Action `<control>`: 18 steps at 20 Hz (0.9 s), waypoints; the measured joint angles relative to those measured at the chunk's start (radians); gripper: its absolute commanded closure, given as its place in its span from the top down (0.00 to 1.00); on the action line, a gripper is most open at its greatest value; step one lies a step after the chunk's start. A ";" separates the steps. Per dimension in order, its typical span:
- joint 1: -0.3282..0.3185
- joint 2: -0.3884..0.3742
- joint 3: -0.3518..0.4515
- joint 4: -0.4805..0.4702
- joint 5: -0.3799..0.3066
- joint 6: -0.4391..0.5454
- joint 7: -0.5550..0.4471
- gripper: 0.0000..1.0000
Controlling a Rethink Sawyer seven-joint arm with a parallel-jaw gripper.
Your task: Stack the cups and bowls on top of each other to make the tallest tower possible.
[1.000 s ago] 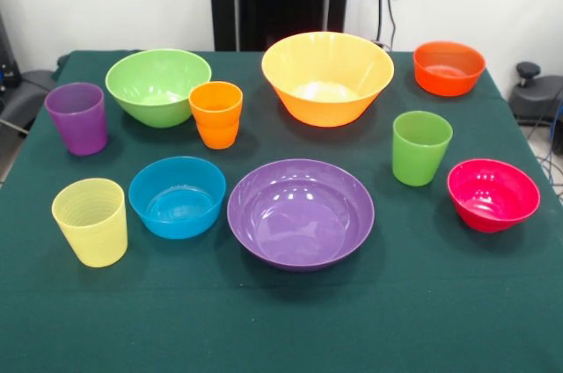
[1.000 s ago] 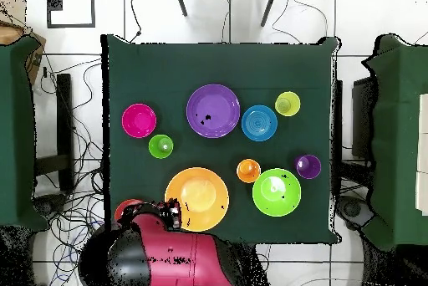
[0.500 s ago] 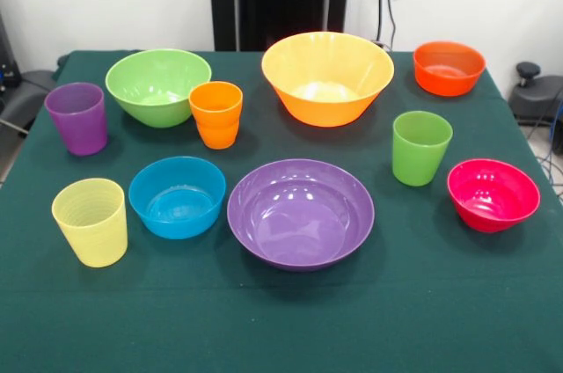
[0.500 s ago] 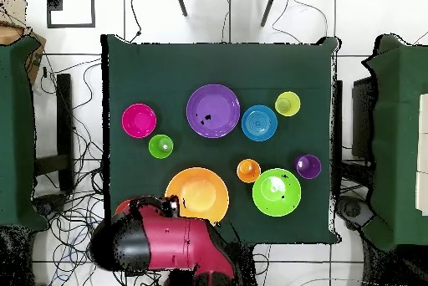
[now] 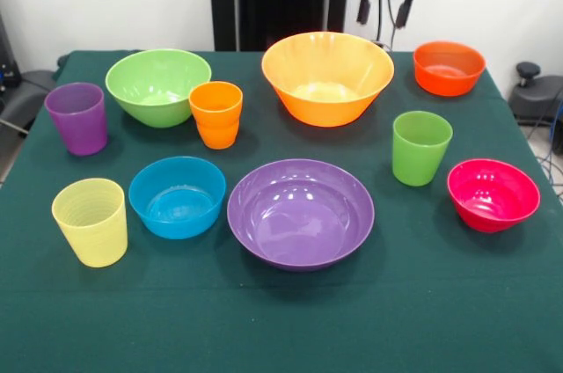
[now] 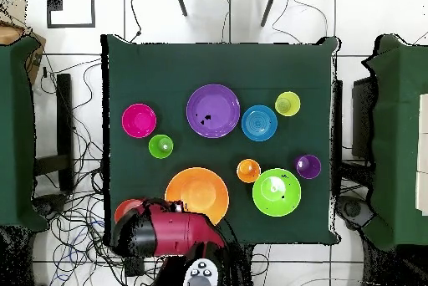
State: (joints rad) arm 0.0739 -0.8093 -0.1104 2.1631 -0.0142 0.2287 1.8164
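One orange-red bowl (image 6: pixel 125 208) lies half hidden under the arm (image 6: pixel 167 232).

The near strip of the counter (image 5: pixel 281 329) lies bare, giving the widest passage, and a broad band along the same edge shows open in the overhead view.

Across the middle, the purple bowl (image 5: pixel 301 212) stands just beside the blue bowl (image 5: pixel 177 196), which nearly touches the pale yellow cup (image 5: pixel 90 221), so little room is left between them.

A wider gap separates the purple bowl from the green cup (image 5: pixel 421 147) and the pink-red bowl (image 5: pixel 493 194).

Farther back, the orange cup (image 5: pixel 215 114) crowds the light green bowl (image 5: pixel 158 86).

The tool (image 5: pixel 385 5), fingers apart, hangs above the gap between the orange-yellow bowl (image 5: pixel 327 77) and the orange-red bowl (image 5: pixel 449 67).
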 measured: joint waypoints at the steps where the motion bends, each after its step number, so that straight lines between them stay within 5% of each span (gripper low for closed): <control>1: 0.000 0.020 -0.001 0.000 0.000 -0.017 0.006 1.00; 9: -0.021 0.067 0.005 0.011 -0.009 -0.090 0.016 1.00; 18: -0.029 -0.047 0.004 0.030 -0.011 -0.068 0.016 1.00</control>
State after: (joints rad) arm 0.0450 -0.8561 -0.1059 2.1930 -0.0256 0.1608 1.8324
